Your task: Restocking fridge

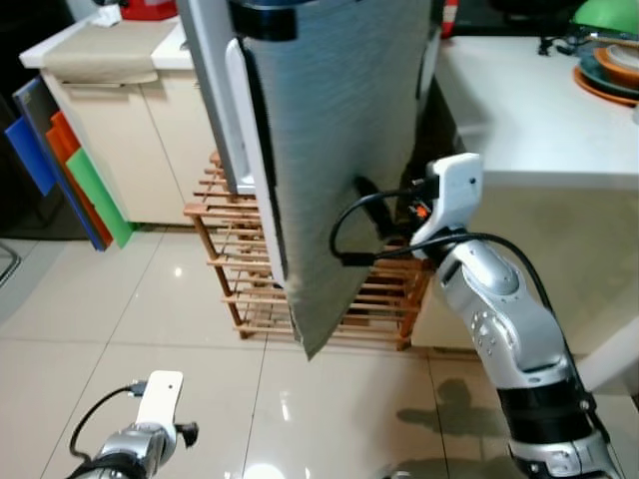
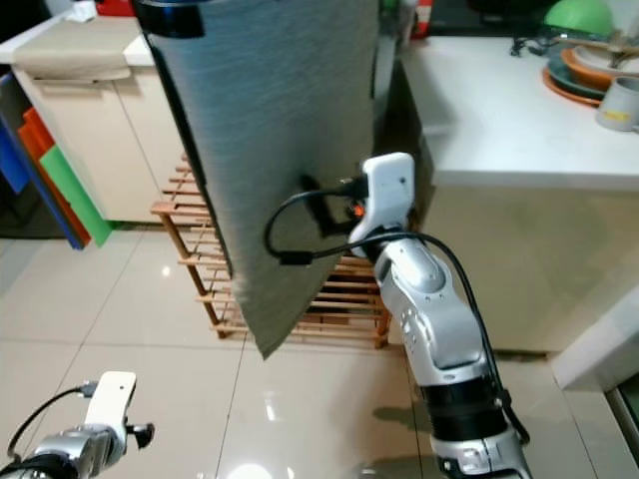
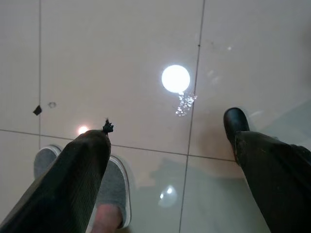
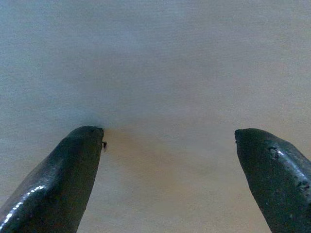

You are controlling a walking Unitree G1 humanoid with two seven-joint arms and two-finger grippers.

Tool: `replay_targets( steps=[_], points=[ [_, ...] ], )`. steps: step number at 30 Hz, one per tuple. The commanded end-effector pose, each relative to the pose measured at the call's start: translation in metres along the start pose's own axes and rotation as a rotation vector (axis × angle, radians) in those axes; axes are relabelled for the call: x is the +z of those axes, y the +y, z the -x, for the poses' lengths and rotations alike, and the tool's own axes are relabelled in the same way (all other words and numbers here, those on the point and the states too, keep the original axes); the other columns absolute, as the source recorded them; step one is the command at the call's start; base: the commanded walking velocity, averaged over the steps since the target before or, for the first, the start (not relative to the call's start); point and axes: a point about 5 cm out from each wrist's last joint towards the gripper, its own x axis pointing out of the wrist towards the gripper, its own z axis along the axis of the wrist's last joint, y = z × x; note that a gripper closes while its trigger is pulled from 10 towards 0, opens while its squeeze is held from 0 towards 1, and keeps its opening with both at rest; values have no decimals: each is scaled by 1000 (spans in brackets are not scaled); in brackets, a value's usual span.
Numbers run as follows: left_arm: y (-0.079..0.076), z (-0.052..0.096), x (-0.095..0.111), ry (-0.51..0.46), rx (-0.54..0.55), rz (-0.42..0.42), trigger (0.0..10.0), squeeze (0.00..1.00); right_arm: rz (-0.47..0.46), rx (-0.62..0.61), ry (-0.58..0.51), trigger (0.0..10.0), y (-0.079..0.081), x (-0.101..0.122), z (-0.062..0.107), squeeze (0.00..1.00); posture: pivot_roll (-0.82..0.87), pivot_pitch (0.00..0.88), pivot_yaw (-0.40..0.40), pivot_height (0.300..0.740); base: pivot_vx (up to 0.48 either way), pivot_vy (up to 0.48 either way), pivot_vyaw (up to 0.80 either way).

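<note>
The right gripper (image 4: 167, 141), fingers spread apart, is set directly against the grey fridge door (image 1: 319, 150), its long axis roughly horizontal.

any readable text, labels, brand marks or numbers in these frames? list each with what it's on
None readable.
The grey fridge door that the right pincer presses, fingers apart: plain, no badge or sticker.
White countertop, stacked plates and the mug: no print to make out.
Red item on the far cabinet top: too cropped to tell.
Left pincer, open above the floor tiles: no markings.
</note>
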Motion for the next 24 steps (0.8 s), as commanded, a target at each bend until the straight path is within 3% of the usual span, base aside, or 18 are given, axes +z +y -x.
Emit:
replay_targets(
  steps=[1, 4, 8, 12, 15, 16, 17, 21, 23, 24],
  points=[
    [-4, 0, 7, -11, -17, 21, 10000, 0, -50, 143, -12, 10000, 25, 9, -16, 0, -138, 0, 57, 740, 0, 0, 0],
    [-11, 1, 18, -36, -56, 36, 10000, 0, -74, 241, -48, 10000, 51, 20, -39, 0, -128, 0, 52, 740, 0, 0, 0],
    [-17, 2, 35, -94, -87, 14, 10000, 0, -115, 356, -110, 10000, 70, 32, -38, 0, -119, 0, 43, 740, 0, 0, 0],
    [-29, 9, 69, -237, -138, -31, 10000, 0, -132, 201, -64, 10000, 36, 21, -32, 0, -118, 0, 39, 740, 0, 0, 0],
    [-41, 14, 87, -350, -166, -112, 10000, 0, -136, -19, -43, 10000, -2, 10, -26, 0, -118, 0, 41, 740, 0, 0, 0],
    [-54, 22, 106, -447, -206, -182, 10000, 0, -139, -204, -28, 10000, -30, 0, -16, 0, -122, 0, 42, 740, 0, 0, 0],
    [-59, 25, 114, -488, -222, -208, 10000, 0, -138, -268, -18, 10000, -40, -3, -11, 0, -123, 0, 43, 740, 0, 0, 0],
    [-84, 45, 145, -667, -324, -243, 10000, 0, -53, -385, -1, 10000, -60, -14, 10, 0, -128, 0, 47, 740, 0, 0, 0],
    [-105, 71, 171, -862, -387, -301, 10000, 0, -2, -469, 11, 10000, -72, -21, 27, 0, -136, 0, 53, 740, 0, 0, 0],
    [-105, 71, 171, -862, -387, -301, 10000, 0, -2, -469, 11, 10000, -72, -21, 27, 0, -136, 0, 53, 740, 0, 0, 0]
  ],
)
